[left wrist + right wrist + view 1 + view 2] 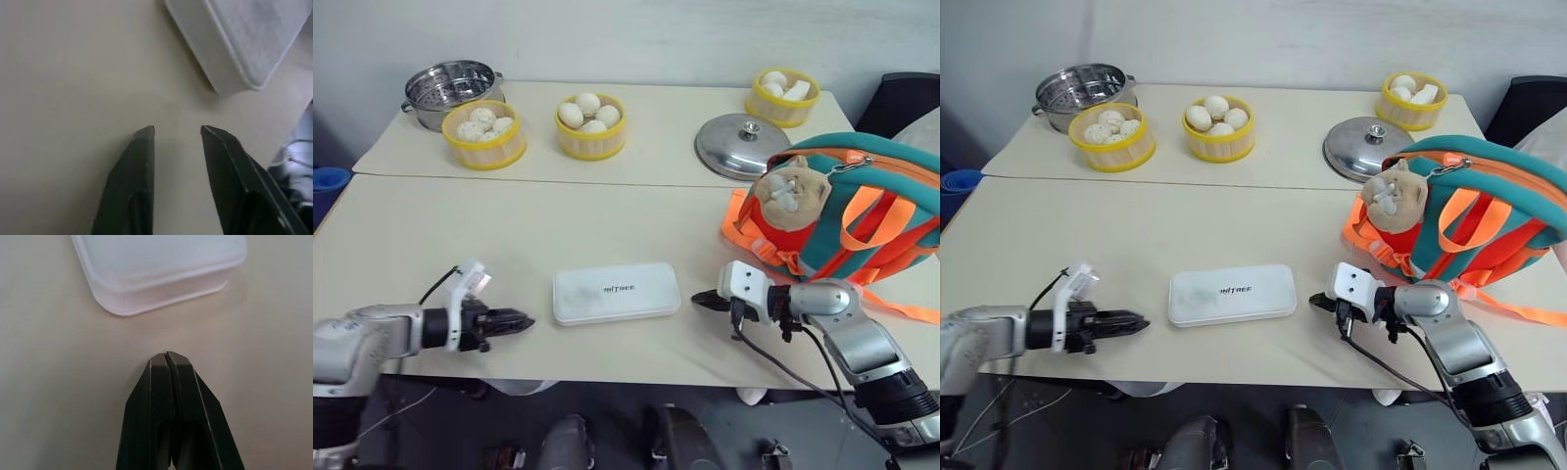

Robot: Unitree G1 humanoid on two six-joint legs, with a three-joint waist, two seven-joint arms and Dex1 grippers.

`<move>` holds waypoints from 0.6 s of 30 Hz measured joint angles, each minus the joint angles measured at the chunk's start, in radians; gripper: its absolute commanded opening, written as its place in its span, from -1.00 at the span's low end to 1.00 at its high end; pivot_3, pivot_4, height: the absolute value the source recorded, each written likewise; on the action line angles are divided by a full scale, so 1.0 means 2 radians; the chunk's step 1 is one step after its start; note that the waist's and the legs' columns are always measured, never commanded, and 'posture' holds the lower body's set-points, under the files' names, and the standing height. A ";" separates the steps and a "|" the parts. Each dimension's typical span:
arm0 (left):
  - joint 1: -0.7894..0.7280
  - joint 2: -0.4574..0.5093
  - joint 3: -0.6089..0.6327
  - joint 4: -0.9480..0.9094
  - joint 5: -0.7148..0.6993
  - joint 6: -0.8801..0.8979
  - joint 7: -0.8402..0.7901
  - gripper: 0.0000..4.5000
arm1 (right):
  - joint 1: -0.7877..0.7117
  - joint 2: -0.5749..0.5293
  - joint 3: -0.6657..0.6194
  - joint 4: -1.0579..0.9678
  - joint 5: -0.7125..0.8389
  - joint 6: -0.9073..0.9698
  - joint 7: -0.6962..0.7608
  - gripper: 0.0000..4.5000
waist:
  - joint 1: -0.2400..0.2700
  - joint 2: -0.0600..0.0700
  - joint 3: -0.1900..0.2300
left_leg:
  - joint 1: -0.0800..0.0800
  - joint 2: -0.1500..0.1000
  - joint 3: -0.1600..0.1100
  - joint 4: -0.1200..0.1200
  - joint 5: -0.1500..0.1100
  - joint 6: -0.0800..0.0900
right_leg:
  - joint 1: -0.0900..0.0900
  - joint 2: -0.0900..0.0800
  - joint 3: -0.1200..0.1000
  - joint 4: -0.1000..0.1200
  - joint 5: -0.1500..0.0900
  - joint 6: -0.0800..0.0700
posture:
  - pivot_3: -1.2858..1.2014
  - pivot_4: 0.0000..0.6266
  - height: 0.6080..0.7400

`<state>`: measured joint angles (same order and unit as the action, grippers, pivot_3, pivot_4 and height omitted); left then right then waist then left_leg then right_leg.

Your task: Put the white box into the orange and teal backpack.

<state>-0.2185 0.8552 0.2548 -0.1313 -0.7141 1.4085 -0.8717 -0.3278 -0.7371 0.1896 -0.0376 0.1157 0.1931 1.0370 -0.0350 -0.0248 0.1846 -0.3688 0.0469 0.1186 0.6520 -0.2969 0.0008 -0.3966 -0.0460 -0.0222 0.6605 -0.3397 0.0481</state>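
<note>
The white box [617,292] lies flat on the beige table near its front edge, lid up with small dark lettering. My left gripper [521,320] hovers just left of the box, pointing at its end; in the left wrist view its fingertips [145,134] stand apart with bare table between them and a box corner [244,54] ahead. On the other side, my right gripper [697,300] points at the box's right end, a small gap away, shut and empty [167,357]. The orange and teal backpack [862,211] stands at the right with a tan plush head [790,192] on it.
At the back stand three yellow steamer baskets of white buns [483,132] [591,124] [782,95], a metal steamer pot [450,90] and a metal lid [742,144]. An orange strap [901,305] trails over the table beside my right arm. A seam [509,178] joins two tables.
</note>
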 measured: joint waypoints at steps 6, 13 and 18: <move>-0.092 -0.049 0.006 0.103 -0.065 0.099 0.051 0.86 | -0.022 0.004 0.008 0.029 -0.020 -0.029 0.002 -1.00 | 0.004 -0.001 0.000 | 0.000 0.000 -0.001 0.000 0.001 -0.002 | 0.001 0.000 -0.001 0.000 0.000 0.000 | 0.03 -0.52 1.00; -0.154 -0.093 0.001 0.202 -0.147 0.103 0.154 0.99 | -0.037 0.022 0.022 0.045 -0.041 -0.059 0.003 -1.00 | 0.004 -0.001 -0.001 | 0.001 0.000 -0.001 0.000 0.001 -0.003 | 0.002 0.000 -0.001 0.001 0.000 0.000 | 0.03 -0.52 1.00; -0.168 -0.102 -0.012 0.233 -0.212 0.097 0.217 0.99 | -0.044 0.034 0.027 0.056 -0.048 -0.076 0.005 -1.00 | 0.004 -0.001 -0.001 | 0.002 0.000 -0.001 0.001 0.001 -0.003 | 0.002 0.000 -0.001 0.001 0.000 0.000 | 0.03 -0.52 1.00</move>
<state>-0.5554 0.6505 0.2316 0.3353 -1.1381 1.6024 -0.4372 -0.4154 -0.6692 0.2431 0.0745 0.0195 0.0410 1.0479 -0.0272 -0.0270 0.1826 -0.3654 0.0467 0.1165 0.6532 -0.2946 -0.0047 -0.3931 -0.0463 -0.0238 0.6624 -0.3396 0.0482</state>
